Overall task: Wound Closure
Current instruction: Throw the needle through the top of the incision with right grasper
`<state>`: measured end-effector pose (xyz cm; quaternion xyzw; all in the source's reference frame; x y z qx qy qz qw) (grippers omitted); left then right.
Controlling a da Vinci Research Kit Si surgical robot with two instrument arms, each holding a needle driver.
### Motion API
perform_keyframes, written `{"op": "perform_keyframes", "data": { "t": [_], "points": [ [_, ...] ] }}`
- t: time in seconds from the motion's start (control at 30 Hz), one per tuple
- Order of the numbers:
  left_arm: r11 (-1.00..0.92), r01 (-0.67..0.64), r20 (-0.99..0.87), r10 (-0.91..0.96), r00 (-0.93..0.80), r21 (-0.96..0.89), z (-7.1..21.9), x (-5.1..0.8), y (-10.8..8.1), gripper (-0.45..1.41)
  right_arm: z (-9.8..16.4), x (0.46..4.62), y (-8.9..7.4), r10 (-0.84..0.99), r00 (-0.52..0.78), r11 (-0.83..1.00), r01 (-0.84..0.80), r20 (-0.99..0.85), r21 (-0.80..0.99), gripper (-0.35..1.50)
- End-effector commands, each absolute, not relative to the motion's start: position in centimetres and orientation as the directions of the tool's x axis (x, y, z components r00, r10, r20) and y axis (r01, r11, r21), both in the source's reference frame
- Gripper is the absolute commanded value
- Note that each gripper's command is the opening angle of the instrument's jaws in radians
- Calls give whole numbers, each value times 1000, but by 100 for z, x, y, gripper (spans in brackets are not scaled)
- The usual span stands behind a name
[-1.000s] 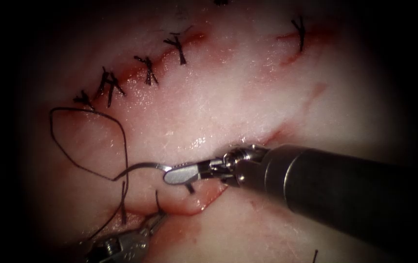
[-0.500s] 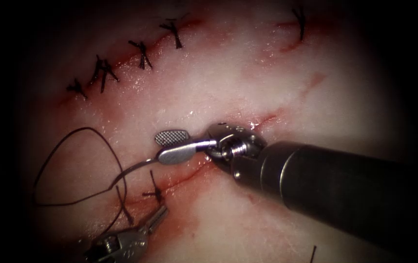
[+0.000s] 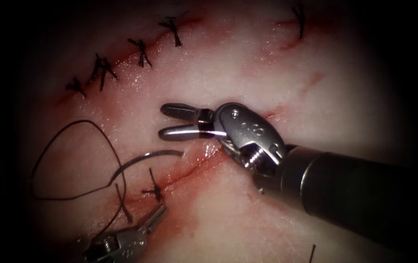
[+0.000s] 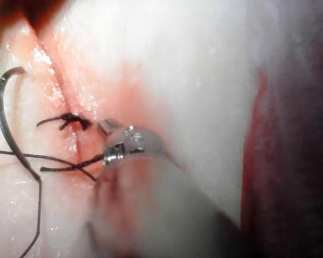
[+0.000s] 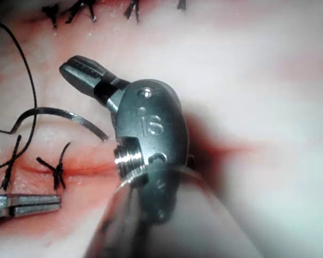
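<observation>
Pale tissue (image 3: 248, 63) streaked with red fluid (image 3: 204, 160) is seen across the endoscope view, with an open cut (image 3: 189, 168) running obliquely through the centre and a row of tied stitches (image 3: 141, 51) set along a closed line in the upper left of the frame. The right tool (image 3: 170, 122) is seen entering from the right edge, its jaws parted moderately and nothing held between them; half a second earlier the lower jaw was lying against the needle's end, and the tool has since been raised clear of it. The needle (image 3: 145, 158) is left lying free on the tissue surface just below and to the left of those open jaws, apart from them, on the left side of the cut, with its curve arched upward; whether either end is lodged in the tissue cannot be told. From its left end the thread (image 3: 67, 126) is carried round in a wide loop toward the left of the frame. A single knotted stitch (image 3: 154, 187) is seen across the cut below the needle. The left tool (image 3: 158, 214) is seen at the lower left, its jaws closed and pointed up toward that stitch; in the left wrist view a strand (image 4: 70, 166) appears to be gripped at its tip (image 4: 110, 142), though this cannot be told with certainty.
</observation>
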<state>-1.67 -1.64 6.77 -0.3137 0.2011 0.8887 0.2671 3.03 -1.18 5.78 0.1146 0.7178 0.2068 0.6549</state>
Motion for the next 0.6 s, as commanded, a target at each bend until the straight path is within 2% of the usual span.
{"op": "perform_keyframes", "data": {
  "t": [0.03, 0.23, 0.27, 0.3, 0.37, 0.4, 0.47, 0.6],
  "points": [
    [-777, -600, -666, 347, -660, 190, 684, -172, -162, -37, 584, 312, -120, 315, -100, 938, -121, -944, 325, -35],
    [-778, -599, -667, 346, -660, 190, 683, -170, -163, -37, 567, 324, -129, 270, -34, 958, -87, -962, 272, -35],
    [-778, -599, -667, 346, -660, 190, 683, -169, -163, -37, 564, 325, -130, 261, -1, 961, -93, -965, 260, -10],
    [-778, -599, -667, 345, -660, 190, 683, -169, -163, -37, 561, 328, -132, 246, 47, 966, -97, -968, 241, 27],
    [-779, -598, -667, 345, -660, 189, 683, -167, -164, -37, 552, 335, -135, 143, 249, 989, -72, -958, 129, 98],
    [-779, -598, -667, 344, -660, 189, 683, -167, -164, -37, 549, 338, -136, 140, 334, 990, -71, -932, 123, 115],
    [-779, -597, -668, 344, -660, 189, 683, -166, -164, -37, 545, 341, -142, 144, 426, 988, -106, -893, 109, 126],
    [-780, -597, -668, 343, -660, 190, 683, -165, -165, -37, 542, 347, -155, 143, 406, 988, -114, -903, 105, 133]
  ]
}}
